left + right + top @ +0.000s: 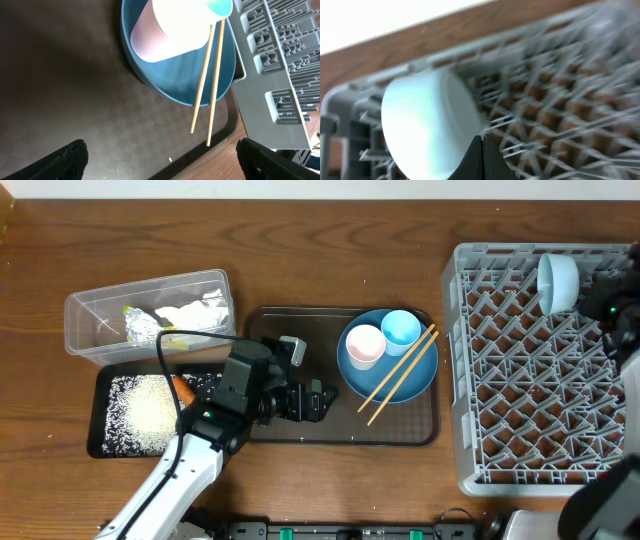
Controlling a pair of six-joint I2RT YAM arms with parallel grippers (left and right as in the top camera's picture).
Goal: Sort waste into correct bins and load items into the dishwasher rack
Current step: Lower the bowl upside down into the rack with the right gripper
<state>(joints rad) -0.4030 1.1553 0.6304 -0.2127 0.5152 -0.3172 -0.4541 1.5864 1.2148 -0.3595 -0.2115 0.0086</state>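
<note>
Two cups, pink cup (364, 346) and light blue cup (401, 328), sit with the chopsticks (400, 376) on the blue plate (398, 388) overhead, left gripper (320, 402) at its 9 o'clock, right arm (612, 305) cut off at the frame edge. Left wrist: fingers (65, 159) spread wide, nothing between; plate cropped at 12 o'clock. Right wrist, blurred: right gripper (481, 150) pinched closed, empty, bowl (420, 125) at 8 o'clock in the rack (560, 100).
</note>
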